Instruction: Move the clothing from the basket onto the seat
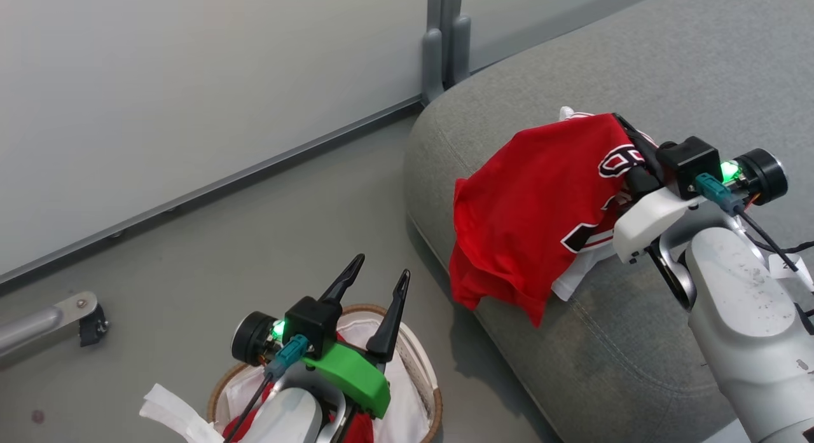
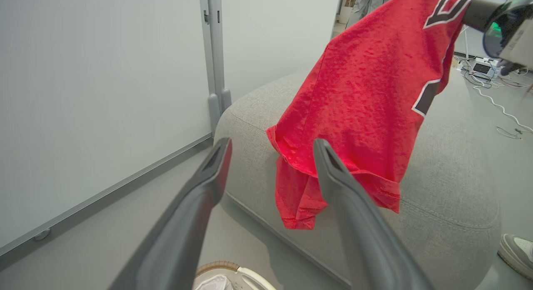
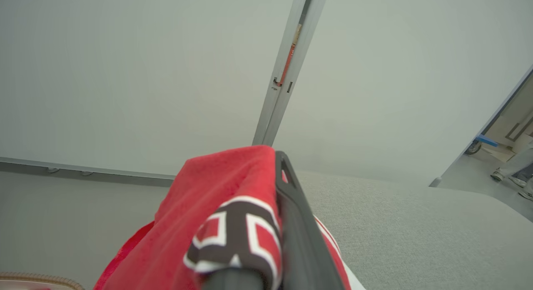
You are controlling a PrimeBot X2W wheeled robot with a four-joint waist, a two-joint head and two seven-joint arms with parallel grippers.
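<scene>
Although black characters outlined in white are printed on the red jersey (image 1: 534,201), only fragments are shown among its folds, and no word or number can be read in full. The jersey is held up at its top by the right pincer (image 1: 618,120), whose fingers are clamped together on the cloth. It is hung over the rounded front corner of the seat (image 1: 668,55), its hem dropped past the seat's edge above the floor (image 1: 254,239). Whether the cloth is rested on the cushion cannot be told. Much bare upholstery is left open behind it, and a strip of floor is left between seat and basket (image 1: 436,402). More red clothing (image 1: 362,428) is seen inside the basket's white liner (image 1: 410,395). Above the basket the left pincer (image 1: 383,266) is held empty, its fingers well apart.
</scene>
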